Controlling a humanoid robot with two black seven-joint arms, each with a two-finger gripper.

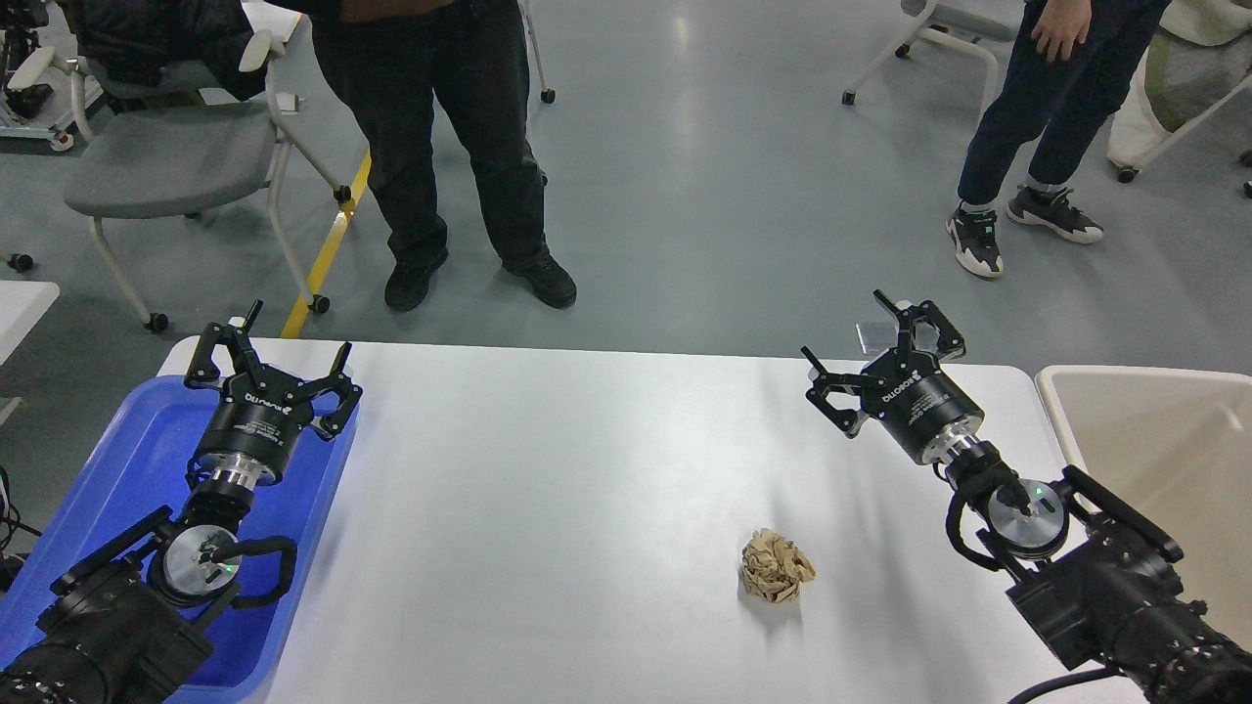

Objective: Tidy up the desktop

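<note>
Both pincers spread, empty. Left gripper [272, 364] hangs over the blue tray [108, 469] at the desktop's [548, 489] left edge. Right gripper [883, 357] sits above the far right corner, near the beige bin [1154, 430]. Crumpled brown paper [776, 566] lies on the desktop toward the near edge, right of centre.

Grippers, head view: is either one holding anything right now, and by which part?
Nothing is held. The left gripper and right gripper are both open and empty; the crumpled brown paper ball lies untouched on the desktop.
</note>
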